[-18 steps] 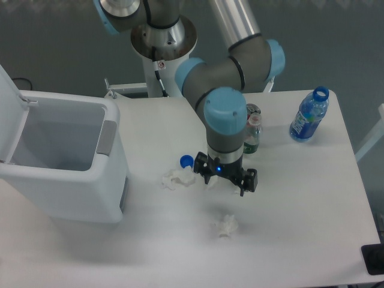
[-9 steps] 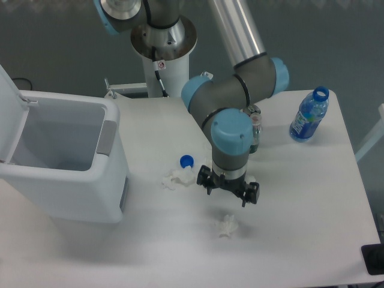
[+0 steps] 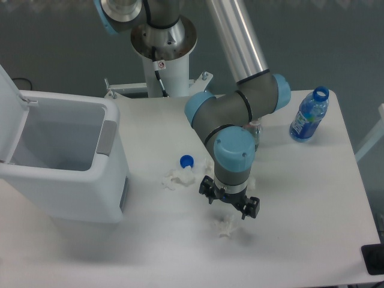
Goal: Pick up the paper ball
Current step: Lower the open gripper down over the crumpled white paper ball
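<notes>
The paper ball (image 3: 225, 226) is a small white crumpled wad on the white table (image 3: 300, 198), near the front middle. My gripper (image 3: 230, 203) points down right behind and above it, almost over it. Its two black fingers (image 3: 206, 191) stand spread apart with nothing between them. The ball lies free on the table, partly in the gripper's shadow.
A larger white wad (image 3: 176, 177) and a blue bottle cap (image 3: 187, 161) lie left of the gripper. Another white scrap (image 3: 207, 164) peeks out beside the arm. A green bottle (image 3: 256, 128) stands behind the arm, a blue bottle (image 3: 309, 114) at the back right. A white open bin (image 3: 66, 162) stands at the left.
My gripper has moved toward the front of the table, from beside the larger wad to just behind the small paper ball. The wads and bottles have not moved.
</notes>
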{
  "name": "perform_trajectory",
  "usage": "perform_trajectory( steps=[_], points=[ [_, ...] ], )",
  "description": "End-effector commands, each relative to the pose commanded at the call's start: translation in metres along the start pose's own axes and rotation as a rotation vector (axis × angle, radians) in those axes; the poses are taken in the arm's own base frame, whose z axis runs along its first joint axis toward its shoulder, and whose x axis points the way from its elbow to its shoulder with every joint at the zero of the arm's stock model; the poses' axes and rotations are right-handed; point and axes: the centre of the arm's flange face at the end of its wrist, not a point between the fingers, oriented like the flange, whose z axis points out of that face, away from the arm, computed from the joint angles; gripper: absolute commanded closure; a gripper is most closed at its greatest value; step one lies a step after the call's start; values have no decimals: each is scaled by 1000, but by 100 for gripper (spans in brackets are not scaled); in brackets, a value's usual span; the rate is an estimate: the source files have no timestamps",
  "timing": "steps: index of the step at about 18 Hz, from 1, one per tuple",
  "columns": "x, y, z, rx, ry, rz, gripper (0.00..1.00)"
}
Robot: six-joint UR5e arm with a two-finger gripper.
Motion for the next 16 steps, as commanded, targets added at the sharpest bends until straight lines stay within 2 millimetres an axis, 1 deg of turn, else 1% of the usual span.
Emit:
perform_trajectory(
  steps=[2,4,8,16],
  points=[
    [-8,-5,3,3,-5,1,0],
    [-5,-12,7,3,-3,12,0],
    [-2,-16,13,4,-5,20,0],
    [0,-17,21,-4,4,23,0]
  ],
)
